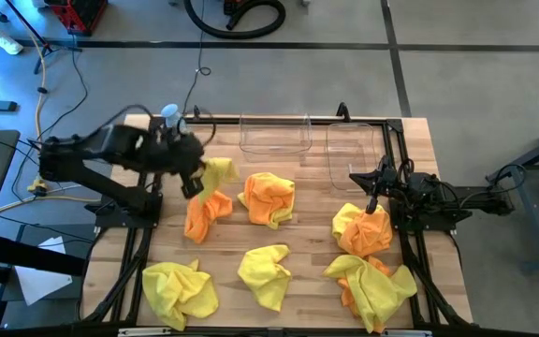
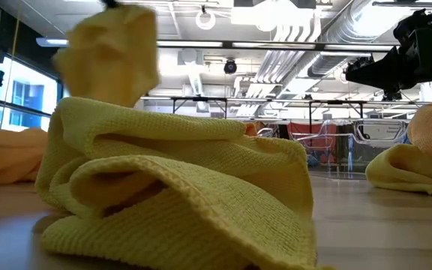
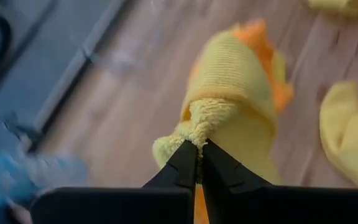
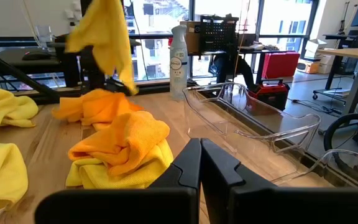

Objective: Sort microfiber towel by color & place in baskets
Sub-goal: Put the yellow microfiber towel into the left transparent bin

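The yellow towel hangs lengthwise downward from the left gripper, whose fingers pinch its top corner, above an orange towel left of the table's middle. Two clear baskets sit along the far edge. The right gripper is closed and empty.

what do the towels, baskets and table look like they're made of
Towels: soft woven cloth, likely microfiber; matte, ribbed weave, looped edge showing at the left gripper.
Baskets: clear, glossy, probably hard plastic; you see through the walls.
Table: wood planks with visible grain, smooth finish.
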{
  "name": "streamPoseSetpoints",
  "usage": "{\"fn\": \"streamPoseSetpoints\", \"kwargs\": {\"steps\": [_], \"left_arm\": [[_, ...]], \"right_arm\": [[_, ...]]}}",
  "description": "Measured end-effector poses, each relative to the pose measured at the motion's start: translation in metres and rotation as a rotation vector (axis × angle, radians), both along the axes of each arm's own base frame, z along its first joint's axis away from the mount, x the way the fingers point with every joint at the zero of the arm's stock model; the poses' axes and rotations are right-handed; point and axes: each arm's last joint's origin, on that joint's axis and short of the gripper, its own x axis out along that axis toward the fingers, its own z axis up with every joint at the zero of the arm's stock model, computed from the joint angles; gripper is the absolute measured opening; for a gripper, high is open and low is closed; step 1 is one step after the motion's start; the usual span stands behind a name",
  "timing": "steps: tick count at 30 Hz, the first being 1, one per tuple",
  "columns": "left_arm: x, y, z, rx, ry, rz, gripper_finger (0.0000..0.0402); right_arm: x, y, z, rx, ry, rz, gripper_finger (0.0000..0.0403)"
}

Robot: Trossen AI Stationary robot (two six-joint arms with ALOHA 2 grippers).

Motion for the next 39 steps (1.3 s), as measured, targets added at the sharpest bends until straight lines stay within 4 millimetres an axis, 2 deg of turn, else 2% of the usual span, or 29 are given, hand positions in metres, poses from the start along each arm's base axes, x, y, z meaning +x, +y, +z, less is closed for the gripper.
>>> {"fn": "streamPoseSetpoints", "kwargs": {"steps": [4,7,10,16,22,29,33,39], "left_arm": [[0.024,0.016,0.03,0.09,-0.027,-0.053,0.0],[0.051,0.032,0.04,0.127,-0.016,-0.097,0.0],[0.08,0.053,0.042,0.143,0.022,-0.136,0.0],[0.133,0.103,0.028,0.133,0.076,-0.188,0.0],[0.163,0.156,0.001,0.12,0.133,-0.135,0.0],[0.185,0.205,-0.044,0.05,0.176,-0.098,0.0],[0.196,0.223,-0.072,0.001,0.206,-0.075,0.0],[0.216,0.236,-0.116,-0.087,0.242,-0.054,0.0]], "right_arm": [[0.0,0.0,0.0,0.0,0.0,0.0,0.0],[0.0,0.0,0.0,0.0,0.0,0.0,0.0],[0.0,0.0,0.0,0.0,0.0,0.0,0.0],[0.0,0.0,0.0,0.0,0.0,0.0,0.0],[0.0,0.0,0.0,0.0,0.0,0.0,0.0],[0.0,0.0,0.0,0.0,0.0,0.0,0.0],[0.0,0.0,0.0,0.0,0.0,0.0,0.0],[0.0,0.0,0.0,0.0,0.0,0.0,0.0]]}}
